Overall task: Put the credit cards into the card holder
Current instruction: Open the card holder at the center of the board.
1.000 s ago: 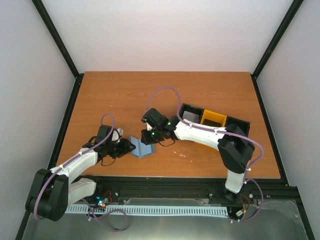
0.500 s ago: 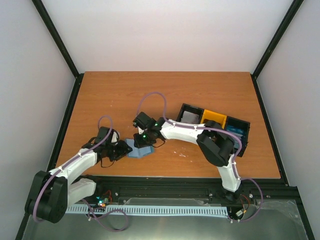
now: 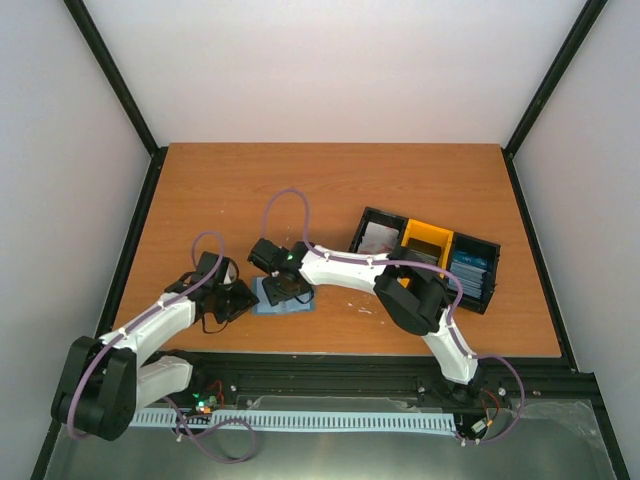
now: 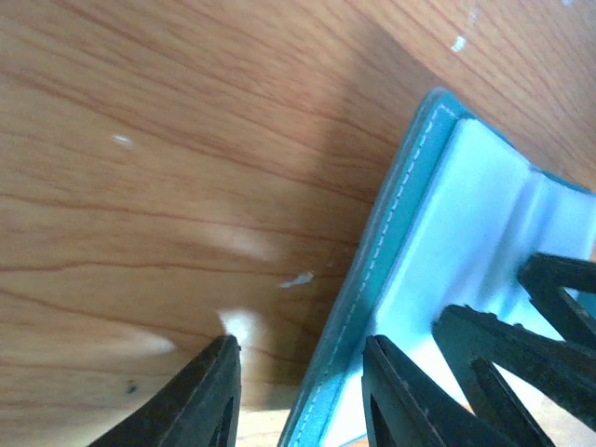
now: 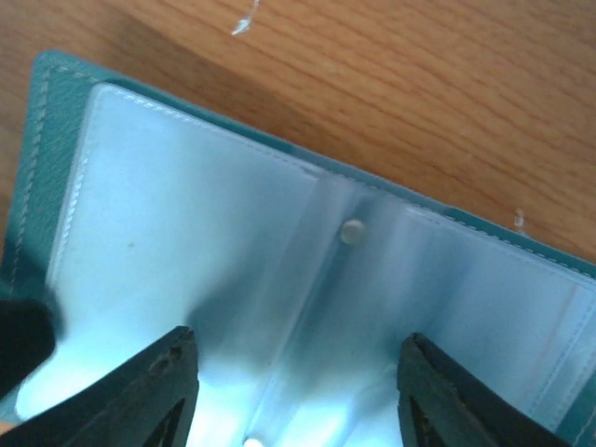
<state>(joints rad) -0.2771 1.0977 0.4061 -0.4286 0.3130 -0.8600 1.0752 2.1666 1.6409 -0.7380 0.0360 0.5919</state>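
Card holder (image 3: 295, 307) lies open, inner face up, about 7 o'clock from the table centre, near the front edge. Right gripper (image 5: 298, 340) hangs over its spine with jaws wide, holding nothing; I can't tell if it touches the pockets. Left gripper (image 4: 300, 346) is at the holder's 9 o'clock edge, jaws partly open and straddling the stitched rim, one finger over bare wood, nothing clamped. Neither claw has a card. I can't pick out the credit cards for sure, but flat stacks sit in the tray (image 3: 482, 245) at 3 o'clock. Risks for you: the holder is soft and will likely fold back if the right claw lifts before the left pins it. Closing the left may just shove it, since the laminate looks slick. Both claws crowd one small item, so watch for a clash. Table (image 3: 330, 190) is glossy wood grain with white flecks and glare. Walls (image 3: 330, 70) are plain white, with black frame posts (image 3: 115, 75).
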